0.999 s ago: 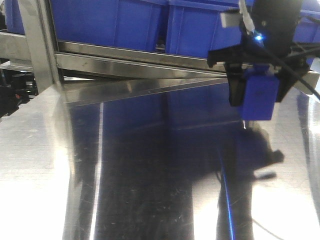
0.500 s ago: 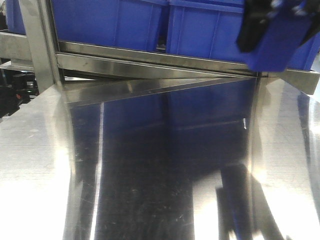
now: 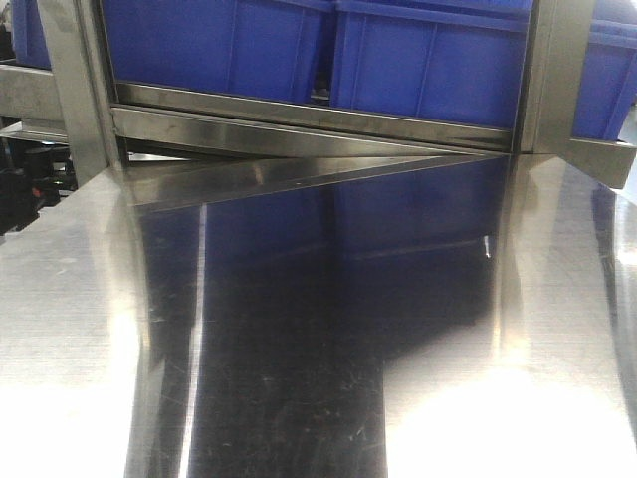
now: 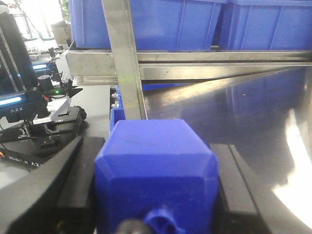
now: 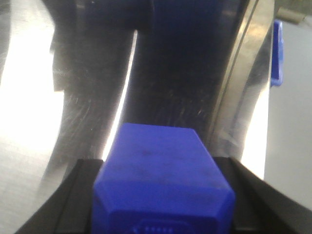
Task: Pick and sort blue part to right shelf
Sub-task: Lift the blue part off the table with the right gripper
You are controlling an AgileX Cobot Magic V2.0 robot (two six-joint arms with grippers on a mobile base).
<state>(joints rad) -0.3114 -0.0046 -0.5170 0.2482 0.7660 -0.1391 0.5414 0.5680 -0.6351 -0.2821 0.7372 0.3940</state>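
Right pincer [image 5: 158, 163] empty, over shiny desk [image 5: 44, 97], left pincer [image 4: 153, 146] empty, blue bins [image 3: 428, 60] on shelf [image 3: 299, 105] behind.

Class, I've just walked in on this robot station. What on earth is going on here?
A two-arm robot is here to sort blue parts. The left end effector is empty, with the shelf post ahead of it. The right end effector is also empty, above the steel table. The front camera shows neither arm, only the table and the blue bins on the shelf rack.
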